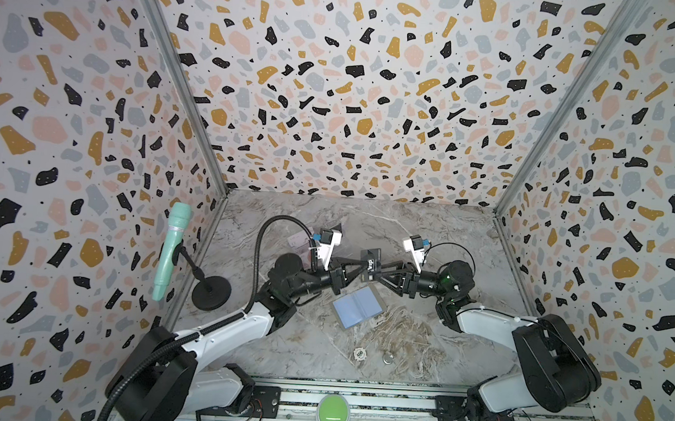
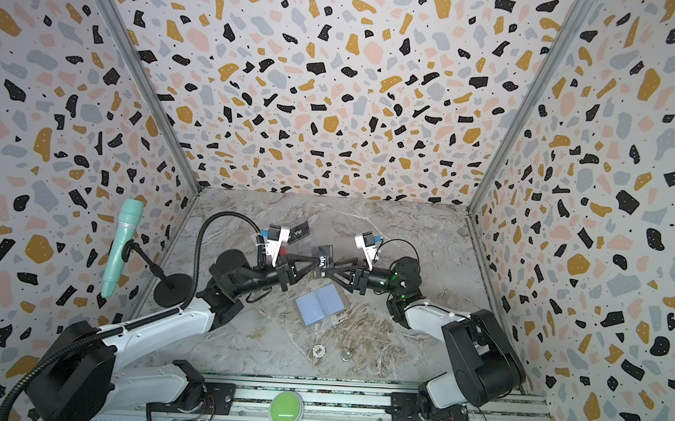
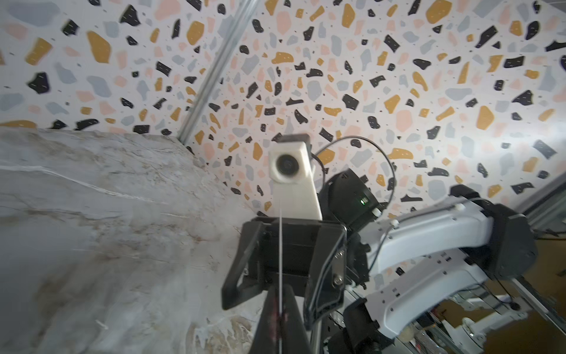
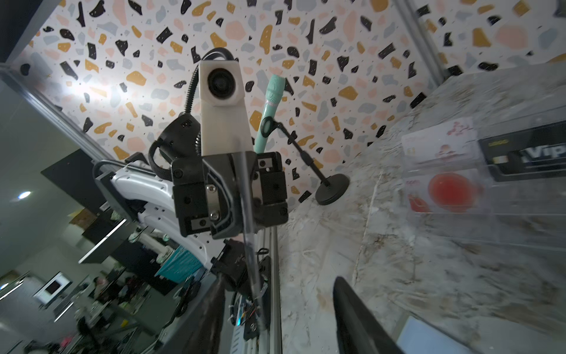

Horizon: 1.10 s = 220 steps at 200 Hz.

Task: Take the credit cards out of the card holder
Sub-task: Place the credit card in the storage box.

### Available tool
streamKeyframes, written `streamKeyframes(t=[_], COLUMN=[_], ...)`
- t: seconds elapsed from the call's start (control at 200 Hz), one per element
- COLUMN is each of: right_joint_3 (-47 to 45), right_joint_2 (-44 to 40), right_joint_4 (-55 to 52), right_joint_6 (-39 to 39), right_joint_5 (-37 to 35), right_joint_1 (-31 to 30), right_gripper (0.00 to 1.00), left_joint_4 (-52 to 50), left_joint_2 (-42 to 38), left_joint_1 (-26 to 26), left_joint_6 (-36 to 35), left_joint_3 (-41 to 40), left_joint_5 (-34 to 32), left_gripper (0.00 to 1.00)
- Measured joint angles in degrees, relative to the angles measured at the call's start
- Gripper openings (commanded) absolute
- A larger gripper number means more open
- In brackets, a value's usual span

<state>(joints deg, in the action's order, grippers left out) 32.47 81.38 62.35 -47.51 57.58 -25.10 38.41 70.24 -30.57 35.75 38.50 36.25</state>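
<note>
Left fingers (image 3: 294, 325) clench the VIP card (image 1: 371, 262), its long axis crosswise to them; right fingers (image 4: 355, 318) stand parted around it, with the holder (image 1: 357, 308) below.

Even, bright, diffuse light in both top views; shadows soft. Wide-angle bending at edges. Wrist views motion-blurred: table (image 3: 92, 230) smeared, cards (image 4: 447, 190) soft. Glare patch on wall (image 4: 76, 89).
</note>
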Motion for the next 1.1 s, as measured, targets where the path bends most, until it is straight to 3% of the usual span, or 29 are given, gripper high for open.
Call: streamKeyframes(t=[0.145,0.25,0.4,0.541,0.806,1.101], right_joint_3=[3.5,6.3,6.3,4.6,1.2,-0.4], right_joint_2=[-8.0,-11.6,-14.3,-15.5,-16.9,-18.8], right_joint_4=[-24.3,-36.2,-45.8,-49.4,-51.1,-51.2], right_joint_6=[16.1,25.1,31.9,34.2,34.9,35.0], right_joint_5=[-9.0,-14.6,-20.4,-23.6,-25.7,-26.3], right_joint_1=[0.2,0.0,0.1,0.4,0.6,0.8], right_gripper=[0.74,0.75,0.76,0.76,0.76,0.76], left_joint_4=[-25.7,-44.2,-66.9,-80.8,-94.2,-93.7], left_joint_2=[4.7,12.5,26.3,35.8,47.5,50.4], left_joint_1=[8.5,10.8,10.9,10.9,10.9,10.6], left_joint_6=[-16.7,-30.0,-46.4,-57.1,-67.8,-70.9], left_joint_3=[17.5,30.5,46.2,55.9,74.5,77.8], left_joint_5=[1.7,-1.5,-6.8,-11.5,-21.5,-27.6], left_gripper=[0.00,0.00,0.00,0.00,0.00,0.00])
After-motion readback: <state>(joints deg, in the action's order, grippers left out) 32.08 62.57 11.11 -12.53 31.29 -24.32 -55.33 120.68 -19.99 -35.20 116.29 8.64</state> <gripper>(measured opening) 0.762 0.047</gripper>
